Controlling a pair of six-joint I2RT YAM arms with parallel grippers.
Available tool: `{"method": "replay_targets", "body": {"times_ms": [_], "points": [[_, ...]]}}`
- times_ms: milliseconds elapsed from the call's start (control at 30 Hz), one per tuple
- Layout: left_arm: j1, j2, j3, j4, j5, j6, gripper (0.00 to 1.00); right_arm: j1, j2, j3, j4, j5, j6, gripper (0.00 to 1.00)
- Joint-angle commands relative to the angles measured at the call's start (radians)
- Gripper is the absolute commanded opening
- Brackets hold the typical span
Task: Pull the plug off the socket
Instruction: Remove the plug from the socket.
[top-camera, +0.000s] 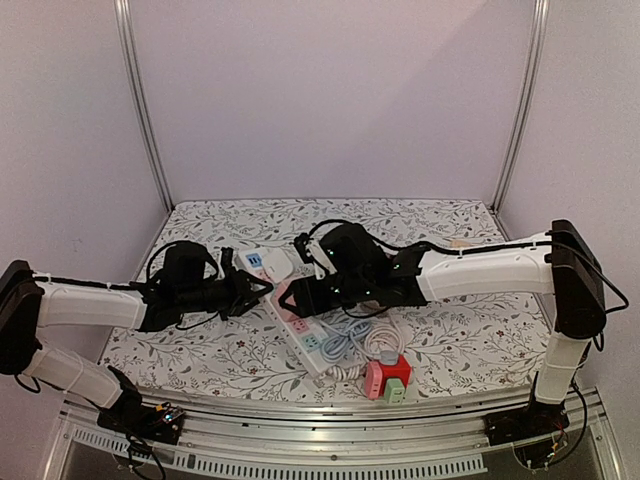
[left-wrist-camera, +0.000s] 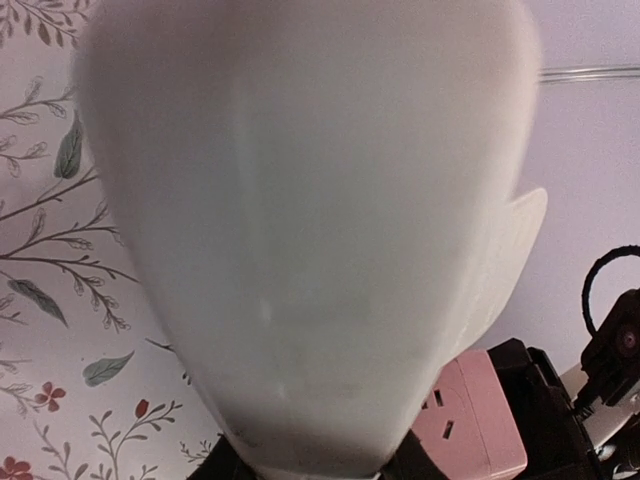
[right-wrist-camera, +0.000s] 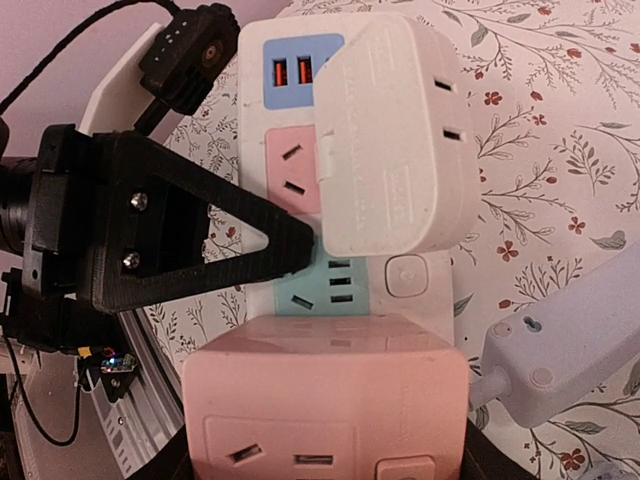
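Plug: we found the white plug (right-wrist-camera: 395, 140) tilted over the blue-and-pink far end of the power strip (top-camera: 318, 348). We could not tell whether its pins were still seated.
Left gripper: the left gripper (top-camera: 252, 288) pinched the power strip, with one black finger (right-wrist-camera: 150, 240) across its socket face. In the left wrist view the strip's body filled most of the frame.
Right gripper: the right gripper (top-camera: 297, 300) clamped the pink plug block on the strip, a finger on either side.
Nearby: we noted a red-and-green cube socket (top-camera: 388, 378) and a coiled cable (top-camera: 350, 340) on the floral table cover (top-camera: 450, 340).
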Motion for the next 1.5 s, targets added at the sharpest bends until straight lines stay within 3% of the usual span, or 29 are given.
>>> {"method": "replay_targets", "body": {"times_ms": [0,333,667,933,1467], "points": [[-0.024,-0.017,0.019,-0.006,0.007,0.049,0.01,0.024,-0.060,0.009,0.020,0.073,0.033,0.24],[-0.025,-0.011,0.017,0.002,0.004,0.050,0.01,0.108,-0.087,0.046,-0.131,0.284,-0.087,0.24],[-0.030,0.011,0.014,0.033,0.021,0.058,0.01,0.104,-0.105,0.035,-0.129,0.290,-0.057,0.24],[-0.033,-0.009,0.005,0.034,0.024,0.082,0.01,0.035,-0.119,-0.021,-0.044,0.142,0.031,0.25],[-0.039,0.002,0.015,0.015,0.004,0.082,0.01,0.118,-0.104,0.044,-0.189,0.339,-0.097,0.25]]}}
